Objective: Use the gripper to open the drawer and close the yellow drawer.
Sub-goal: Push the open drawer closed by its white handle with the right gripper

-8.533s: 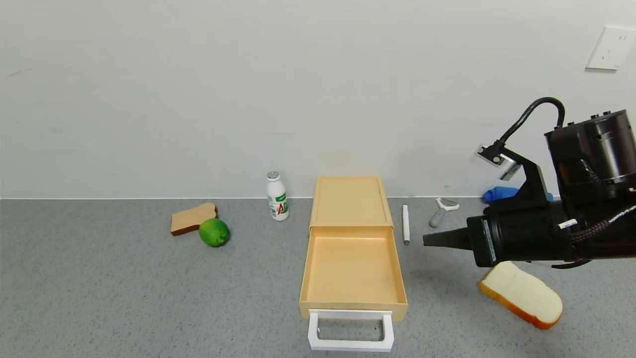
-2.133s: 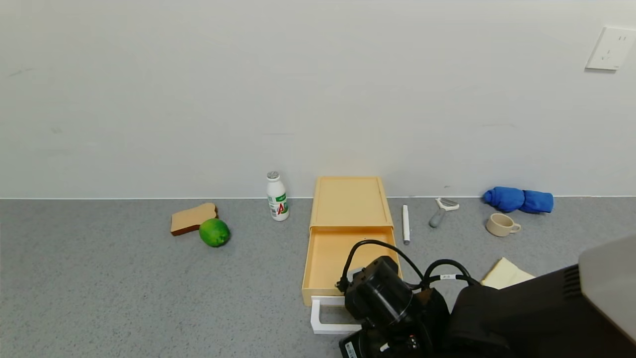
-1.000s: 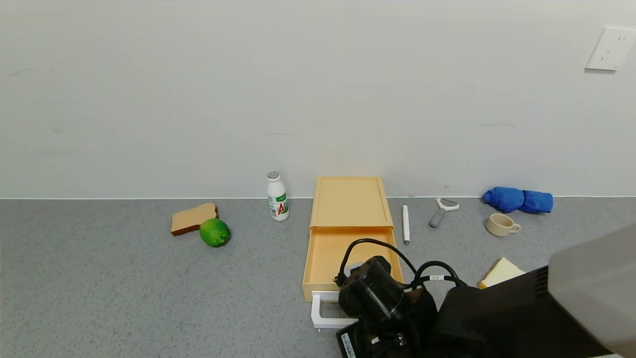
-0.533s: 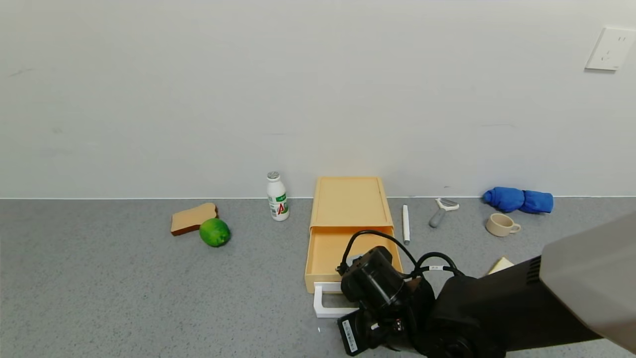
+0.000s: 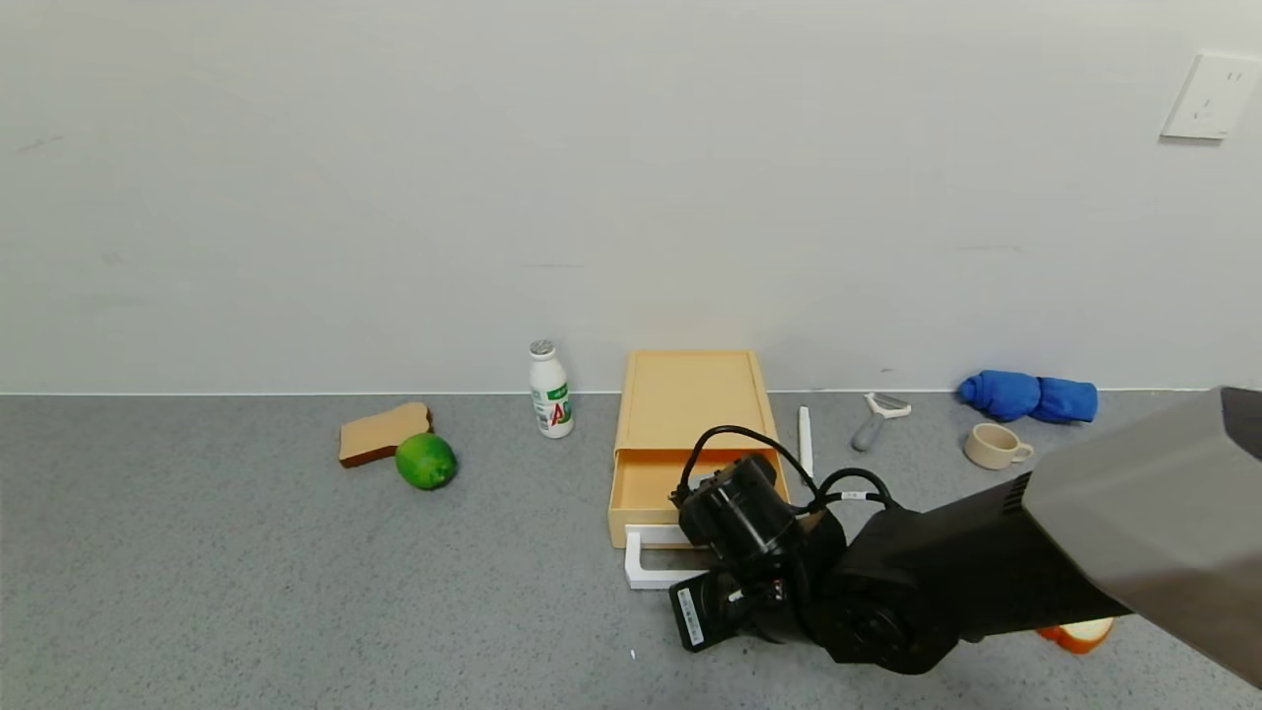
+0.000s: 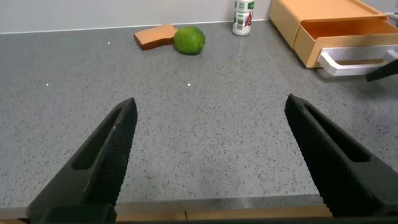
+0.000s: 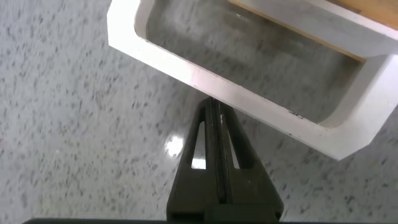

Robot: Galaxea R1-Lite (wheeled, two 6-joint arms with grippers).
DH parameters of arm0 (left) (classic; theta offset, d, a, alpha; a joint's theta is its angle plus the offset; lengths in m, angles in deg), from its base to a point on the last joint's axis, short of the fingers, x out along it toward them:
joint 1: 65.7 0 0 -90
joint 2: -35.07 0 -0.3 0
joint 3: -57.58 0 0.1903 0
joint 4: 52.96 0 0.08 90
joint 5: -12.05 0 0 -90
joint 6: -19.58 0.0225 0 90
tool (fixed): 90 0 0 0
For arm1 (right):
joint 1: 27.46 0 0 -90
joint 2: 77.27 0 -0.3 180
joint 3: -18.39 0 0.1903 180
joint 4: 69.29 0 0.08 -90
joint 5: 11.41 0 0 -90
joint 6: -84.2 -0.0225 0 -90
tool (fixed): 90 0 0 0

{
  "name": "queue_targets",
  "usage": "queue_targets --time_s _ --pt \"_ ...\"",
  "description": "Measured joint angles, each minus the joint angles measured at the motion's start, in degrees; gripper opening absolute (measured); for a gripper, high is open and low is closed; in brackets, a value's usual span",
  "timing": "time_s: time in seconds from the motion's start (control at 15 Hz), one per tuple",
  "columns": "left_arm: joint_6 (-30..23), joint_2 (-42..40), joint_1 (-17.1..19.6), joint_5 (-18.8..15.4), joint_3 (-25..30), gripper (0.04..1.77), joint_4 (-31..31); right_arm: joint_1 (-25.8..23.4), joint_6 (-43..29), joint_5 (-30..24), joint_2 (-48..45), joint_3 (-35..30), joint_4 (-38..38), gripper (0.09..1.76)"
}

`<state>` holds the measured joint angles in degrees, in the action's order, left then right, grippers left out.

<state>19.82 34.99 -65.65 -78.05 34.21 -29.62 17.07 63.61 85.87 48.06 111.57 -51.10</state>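
Note:
The pale yellow drawer (image 5: 646, 485) stands partly out of its matching low box (image 5: 690, 399); only a short stretch of tray shows. Its white loop handle (image 5: 651, 570) lies on the table in front. My right gripper (image 5: 720, 567) is shut, and its joined fingertips (image 7: 214, 107) press against the outer bar of the handle (image 7: 249, 99) from the near side. The drawer also shows in the left wrist view (image 6: 348, 34). My left gripper (image 6: 209, 102) is open and empty, parked well above the table near its front edge, far left of the drawer.
A white bottle (image 5: 550, 390) stands left of the box. A lime (image 5: 426, 461) and brown bread slice (image 5: 383, 432) lie farther left. A pen (image 5: 806, 434), peeler (image 5: 876, 416), cup (image 5: 996, 445) and blue cloth (image 5: 1030, 396) lie to the right. A toast slice (image 5: 1080, 633) peeks from under my right arm.
My right gripper has moved toward the wall with its tips on the handle, and the drawer has slid further into its box. The left gripper has not moved.

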Motion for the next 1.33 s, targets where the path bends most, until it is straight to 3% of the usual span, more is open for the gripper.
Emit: queue_targets --time_s 0.8,1.33 --pt "0.0 0.0 0.02 0.0 0.0 1.72 0.0 -5.27 4.83 -0.11 7.25 12.07 0.16 0.11" --pt "0.02 0.0 0.02 0.02 0.0 1.72 0.0 -6.86 5.99 -0.23 8.92 14.23 0.11 0.11"
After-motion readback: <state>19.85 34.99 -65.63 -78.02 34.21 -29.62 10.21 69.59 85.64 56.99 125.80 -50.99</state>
